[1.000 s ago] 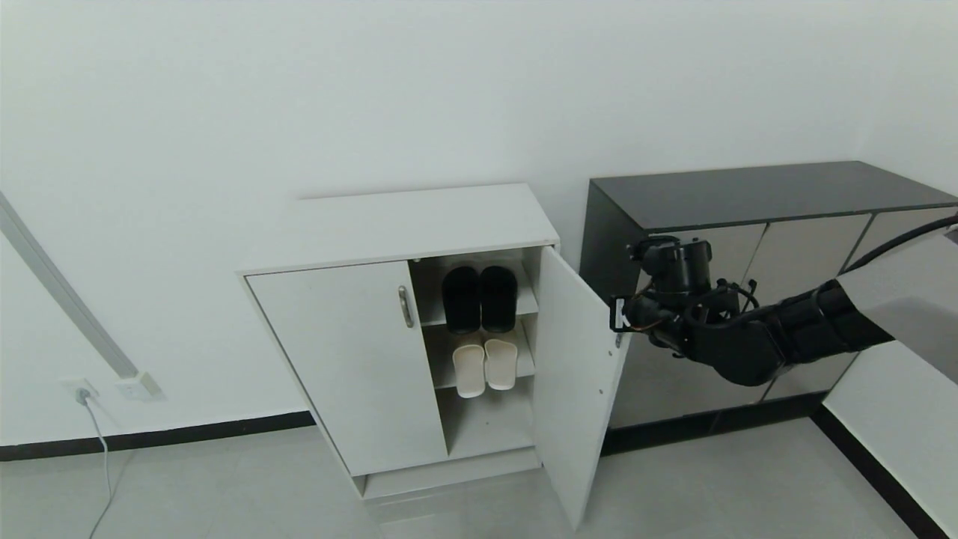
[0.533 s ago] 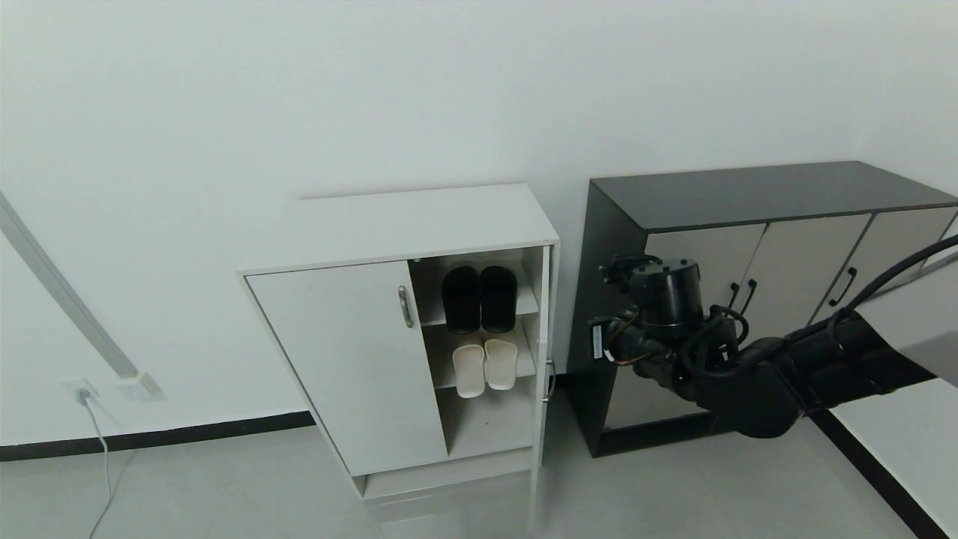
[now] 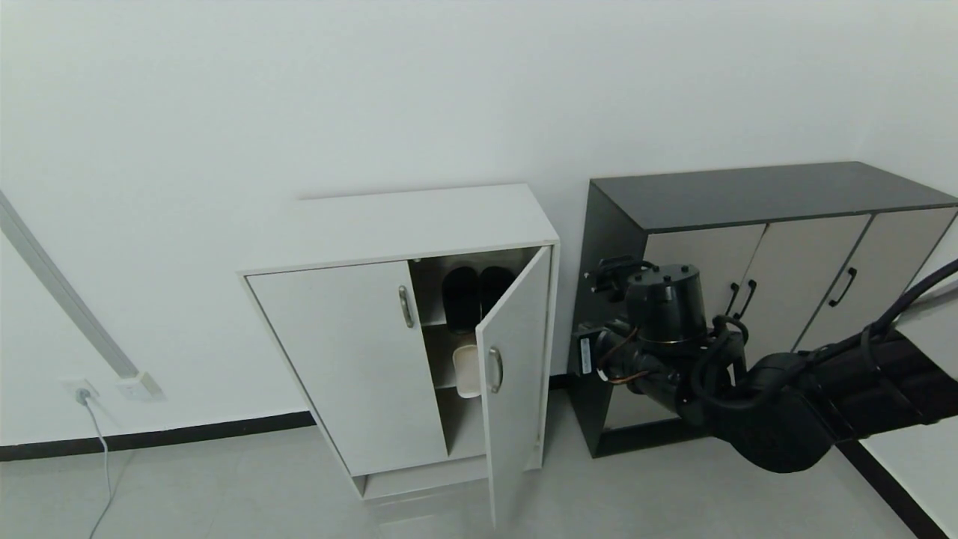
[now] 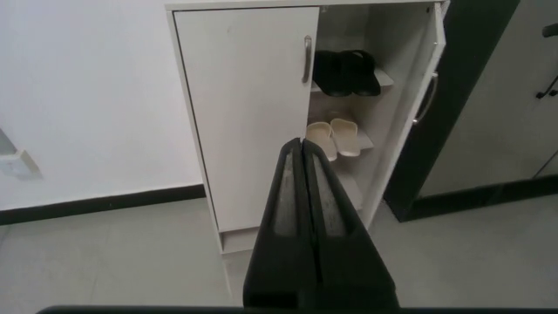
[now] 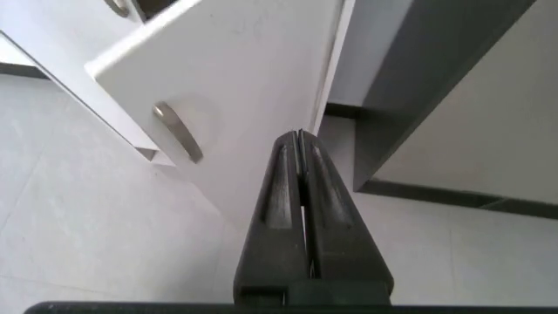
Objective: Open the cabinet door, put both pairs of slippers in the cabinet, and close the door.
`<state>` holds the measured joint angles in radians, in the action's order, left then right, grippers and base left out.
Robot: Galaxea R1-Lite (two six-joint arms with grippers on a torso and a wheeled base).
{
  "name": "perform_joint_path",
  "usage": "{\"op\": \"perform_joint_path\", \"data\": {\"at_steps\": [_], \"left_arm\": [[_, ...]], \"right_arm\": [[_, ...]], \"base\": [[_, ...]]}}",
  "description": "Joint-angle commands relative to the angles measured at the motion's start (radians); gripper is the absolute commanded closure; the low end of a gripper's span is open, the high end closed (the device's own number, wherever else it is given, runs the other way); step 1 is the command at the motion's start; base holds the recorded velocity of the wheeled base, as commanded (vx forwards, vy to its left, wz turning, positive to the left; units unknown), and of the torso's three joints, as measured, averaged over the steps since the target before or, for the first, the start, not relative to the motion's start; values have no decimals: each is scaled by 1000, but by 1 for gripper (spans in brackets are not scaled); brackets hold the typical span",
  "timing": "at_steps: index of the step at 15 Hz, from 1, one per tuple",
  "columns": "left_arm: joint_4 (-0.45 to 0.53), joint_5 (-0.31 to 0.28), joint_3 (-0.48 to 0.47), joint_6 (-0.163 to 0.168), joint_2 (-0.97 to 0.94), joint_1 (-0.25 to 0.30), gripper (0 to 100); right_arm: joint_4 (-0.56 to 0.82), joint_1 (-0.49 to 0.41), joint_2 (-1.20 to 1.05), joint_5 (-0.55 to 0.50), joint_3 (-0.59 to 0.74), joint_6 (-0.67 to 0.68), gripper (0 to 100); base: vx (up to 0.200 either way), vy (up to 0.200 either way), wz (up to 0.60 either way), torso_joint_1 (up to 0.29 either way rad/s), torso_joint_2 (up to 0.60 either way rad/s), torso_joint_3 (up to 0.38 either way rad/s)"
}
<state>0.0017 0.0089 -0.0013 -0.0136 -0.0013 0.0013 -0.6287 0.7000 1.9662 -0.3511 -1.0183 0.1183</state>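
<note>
Since both pairs sit inside the cabinet [image 3: 404, 224], the black slippers [image 3: 471, 296] on the upper shelf and the pale slippers [image 3: 465, 370] on the shelf below, what is left looks to be shutting the door [image 3: 516, 374]. It hangs about half shut, hinged at the cabinet's right side, with its free edge swung out to the front and partly hiding both pairs. Its outer face, carrying the handle [image 3: 495, 370], looks toward the right arm.

In the right wrist view the right gripper [image 5: 301, 174] has its fingers pressed together, holding nothing, and its tips point at the door's outer face on the hinge side of the handle. Whether they touch the panel I cannot tell. The door lies to the robot's left of this gripper, so a push leftward and toward the wall should bring it home. The dark cabinet [image 3: 748, 195] stands just behind the arm.

Also closed and empty, the left gripper [image 4: 302, 174] faces the cabinet front from well back. The right arm is much the nearer, and I judge the push is its to make.
</note>
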Motion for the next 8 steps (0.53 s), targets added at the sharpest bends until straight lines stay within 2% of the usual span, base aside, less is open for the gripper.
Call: {"op": "perform_joint_path", "data": {"at_steps": [1, 4, 8], "left_arm": [[0, 0, 0, 0, 1, 0, 100], [0, 0, 0, -2, 1, 0, 100], [0, 0, 0, -2, 1, 0, 100]], "right_arm": [[0, 6, -7, 3, 10, 1, 100], [-8, 3, -10, 6, 21, 1, 100], [-52, -8, -12, 3, 37, -12, 100]], "base": [[0, 0, 600, 2, 2, 12], [0, 0, 600, 4, 6, 2], [0, 0, 0, 0, 0, 0]]}}
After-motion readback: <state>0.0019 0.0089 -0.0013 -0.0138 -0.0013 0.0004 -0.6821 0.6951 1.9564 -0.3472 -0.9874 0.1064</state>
